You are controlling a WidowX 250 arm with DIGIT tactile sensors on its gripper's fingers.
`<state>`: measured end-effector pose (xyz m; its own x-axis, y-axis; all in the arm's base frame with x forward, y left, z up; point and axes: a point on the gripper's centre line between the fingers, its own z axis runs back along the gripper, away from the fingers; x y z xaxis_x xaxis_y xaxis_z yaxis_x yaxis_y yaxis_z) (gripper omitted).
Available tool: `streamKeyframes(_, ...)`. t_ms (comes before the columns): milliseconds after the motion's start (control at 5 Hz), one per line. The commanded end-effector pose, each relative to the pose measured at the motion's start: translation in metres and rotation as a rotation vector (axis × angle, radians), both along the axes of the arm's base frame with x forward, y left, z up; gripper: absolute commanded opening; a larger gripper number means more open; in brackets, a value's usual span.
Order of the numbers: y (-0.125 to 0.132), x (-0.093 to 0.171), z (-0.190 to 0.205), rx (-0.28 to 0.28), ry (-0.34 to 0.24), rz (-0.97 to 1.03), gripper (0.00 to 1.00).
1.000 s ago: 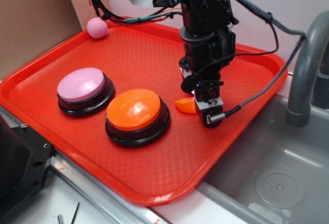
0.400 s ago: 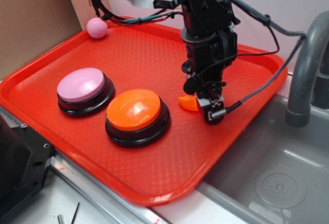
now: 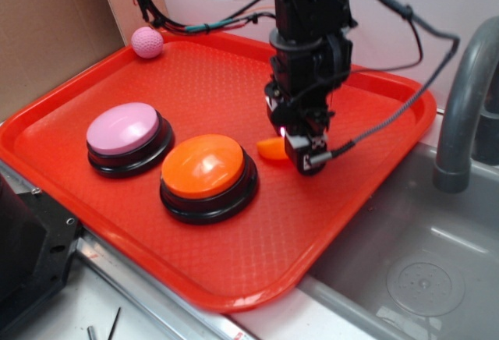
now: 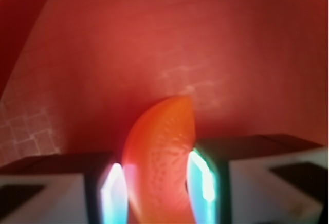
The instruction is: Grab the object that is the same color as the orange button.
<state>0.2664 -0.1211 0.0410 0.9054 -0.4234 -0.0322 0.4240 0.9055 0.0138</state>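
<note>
The black gripper (image 4: 157, 183) has its jaws pinching the small glossy orange plastic crescent (image 4: 162, 162) (wrist view blurred). It hangs just beside the large domed orange push button (image 3: 204, 165) over the red plastic tray (image 3: 234, 270).

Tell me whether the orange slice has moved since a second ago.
Yes. The orange slice has shifted left and slightly up in the exterior view, toward the orange button, held between the fingers of the gripper.

Exterior view set high at the front, angled down over the red tray (image 3: 234, 278), wrist view held close above it, tray surface (image 4: 154, 39) shared
</note>
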Motion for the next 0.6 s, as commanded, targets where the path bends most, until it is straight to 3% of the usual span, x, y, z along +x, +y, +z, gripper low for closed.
streamKeyframes(0, 0.02, 0.02, 0.105, -0.069, -0.113, 0.177, 0.0)
streamKeyframes(200, 0.039, 0.015, 0.142, -0.031, -0.113, 0.323, 0.0)
streamKeyframes(400, 0.06, 0.011, 0.166, -0.07, -0.086, 0.448, 0.0)
